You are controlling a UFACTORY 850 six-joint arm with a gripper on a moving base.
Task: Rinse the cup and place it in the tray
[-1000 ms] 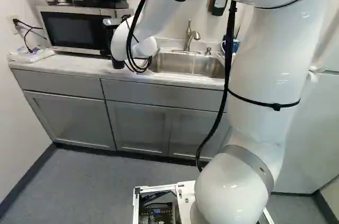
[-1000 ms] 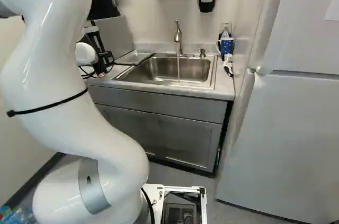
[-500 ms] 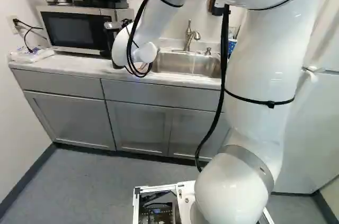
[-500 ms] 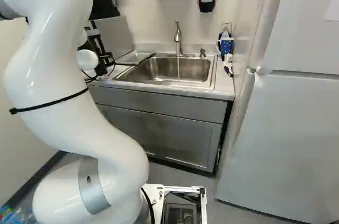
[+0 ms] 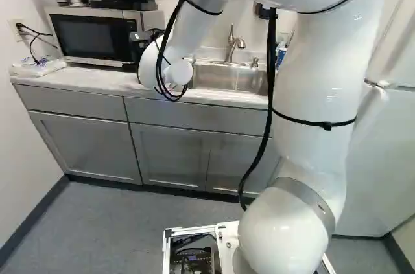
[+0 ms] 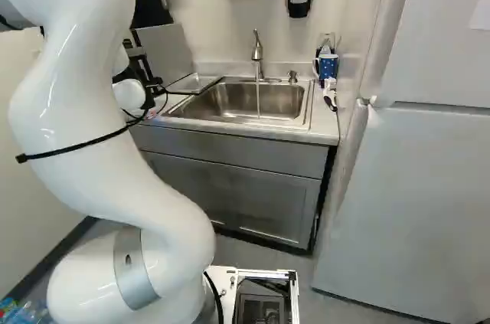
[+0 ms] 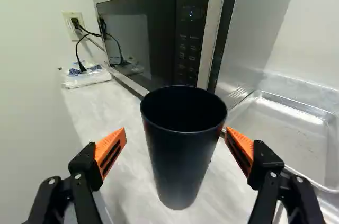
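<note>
- Wrist view: cup (image 7: 183,155), dark, upright on bench (image 7: 130,181); likely light, stiff, slippery when wet.
- Tool (image 7: 175,133): spread wide, flanking cup, gripping nothing.
- Advised hold: mid-wall, opposite sides.

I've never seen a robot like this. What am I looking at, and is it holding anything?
The big white shape is a robot arm. Two pictures look past it from behind, one camera to each side; the third looks along its gripper from the wrist. The gripper's two orange-padded fingers stand open around a dark, upright cup, so nothing is held. On the counter are also a microwave and a shallow metal tray; a sink is set into it.
</note>
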